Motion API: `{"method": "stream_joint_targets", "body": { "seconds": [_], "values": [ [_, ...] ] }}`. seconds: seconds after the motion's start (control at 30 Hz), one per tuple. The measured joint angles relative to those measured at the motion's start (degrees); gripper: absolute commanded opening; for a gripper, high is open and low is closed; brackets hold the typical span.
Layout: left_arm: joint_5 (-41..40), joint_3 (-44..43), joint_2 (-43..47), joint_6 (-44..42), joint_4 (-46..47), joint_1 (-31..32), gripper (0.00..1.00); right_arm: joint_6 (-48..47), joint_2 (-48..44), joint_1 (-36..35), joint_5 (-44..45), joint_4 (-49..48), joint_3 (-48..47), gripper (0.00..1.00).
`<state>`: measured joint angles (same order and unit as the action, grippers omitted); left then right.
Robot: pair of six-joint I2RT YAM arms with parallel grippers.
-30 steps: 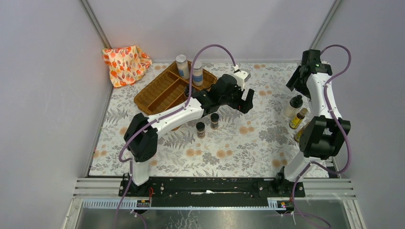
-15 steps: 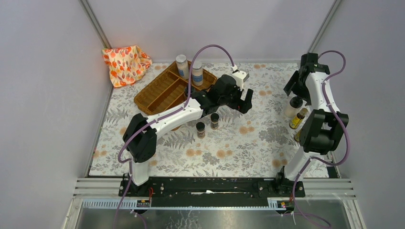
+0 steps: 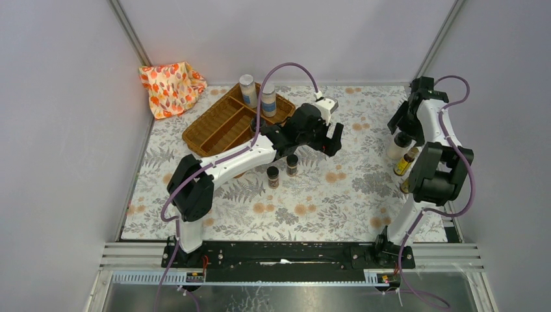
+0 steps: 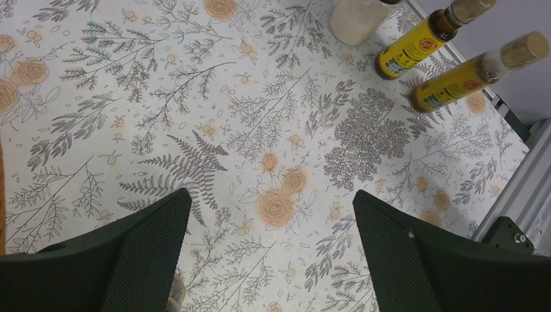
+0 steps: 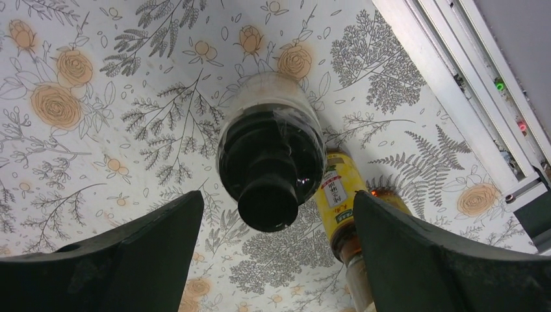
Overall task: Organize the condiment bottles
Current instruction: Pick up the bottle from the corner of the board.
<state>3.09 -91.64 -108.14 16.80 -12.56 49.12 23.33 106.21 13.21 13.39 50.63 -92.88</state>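
Observation:
My right gripper point(image 5: 276, 214) is open, its jaws standing either side of a white-filled, black-capped bottle point(image 5: 269, 156) from above, not touching it. In the top view this gripper point(image 3: 399, 125) hangs over that bottle point(image 3: 396, 148) at the right edge. A slim yellow bottle point(image 5: 336, 198) stands right beside it, also seen from above point(image 3: 405, 162). My left gripper point(image 4: 273, 214) is open and empty above bare cloth at mid-table point(image 3: 333, 138). Two short dark spice jars point(image 3: 292, 164) point(image 3: 273, 176) stand near it. Two silver-lidded jars point(image 3: 247, 90) point(image 3: 268, 101) stand in the wicker tray point(image 3: 211, 130).
An orange-patterned cloth point(image 3: 170, 86) lies at the back left corner. The metal frame rail point(image 5: 448, 78) runs close by the right-hand bottles. The left wrist view shows the white bottle point(image 4: 356, 16) and two yellow bottles point(image 4: 416, 45) point(image 4: 464, 75) ahead.
My right gripper has moved down and toward the black-capped bottle at the right edge. The left arm has barely shifted.

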Motion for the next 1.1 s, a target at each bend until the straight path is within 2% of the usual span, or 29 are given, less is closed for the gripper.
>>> {"method": "stream_joint_targets", "body": {
  "seconds": [0.27, 0.37, 0.43, 0.63, 0.73, 1.1],
  "values": [
    [-0.22, 0.02, 0.0, -0.02, -0.07, 0.0, 0.99, -0.07, 1.92, 1.16, -1.51, -1.55, 0.0, 0.78],
    [-0.55, 0.02, 0.0, -0.04, -0.11, -0.02, 0.99, -0.09, 2.75, 1.44, -2.4, -1.88, 0.0, 0.69],
    [-0.61, 0.02, 0.0, -0.04, -0.13, -0.02, 0.99, -0.07, 3.19, 1.57, -2.86, -2.05, 0.0, 0.53],
    [-0.79, 0.0, 0.0, -0.07, -0.33, -0.04, 0.99, -0.07, 3.54, 1.81, -3.5, -2.16, -0.46, 0.21],
    [-0.79, 0.0, 0.0, -0.07, -0.35, -0.07, 0.99, -0.31, 3.78, 1.86, -3.65, -2.21, -0.76, 0.0],
    [-1.05, -0.15, 0.0, -0.11, -0.76, -0.17, 0.99, -0.33, 4.66, 1.88, -4.5, -2.03, -2.16, 0.0]
  ]
}}
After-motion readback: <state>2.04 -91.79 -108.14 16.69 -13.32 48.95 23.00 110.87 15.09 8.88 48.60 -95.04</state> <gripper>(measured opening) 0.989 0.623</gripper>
